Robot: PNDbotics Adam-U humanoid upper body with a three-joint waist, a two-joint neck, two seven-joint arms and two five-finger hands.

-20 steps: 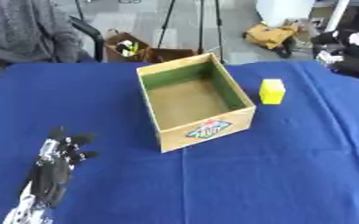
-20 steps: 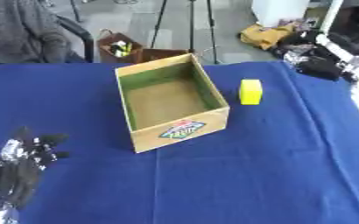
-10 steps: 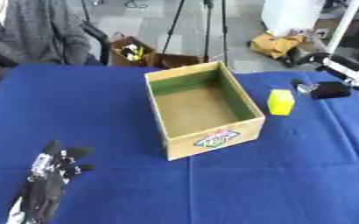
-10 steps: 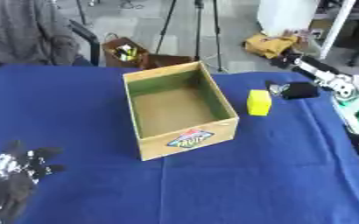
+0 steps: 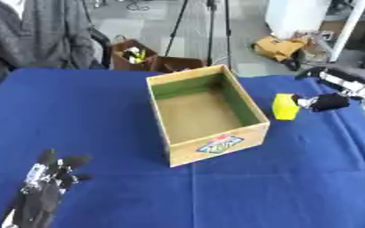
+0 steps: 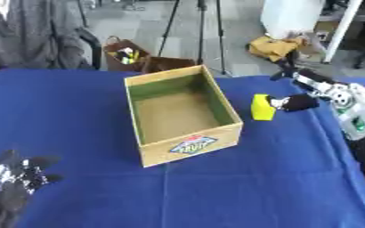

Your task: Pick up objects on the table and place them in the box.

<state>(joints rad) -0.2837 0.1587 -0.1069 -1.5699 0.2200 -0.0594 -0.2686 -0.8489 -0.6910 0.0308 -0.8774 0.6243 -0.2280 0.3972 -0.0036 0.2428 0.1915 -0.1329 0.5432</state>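
A small yellow block [image 6: 262, 107] stands upright on the blue table [image 5: 216, 191], just to the right of an open wooden box [image 5: 206, 114] with a green inner lining. The box sits near the table's middle and appears empty inside. The robot's right hand [image 6: 294, 103] reaches in from the right – its dark fingertip meets the block's right side, though the blur leaves contact uncertain, and whether the fingers are spread or curled cannot be told. The left hand [image 5: 45, 187] rests at the lower left corner, fingers relaxed and pointing right.
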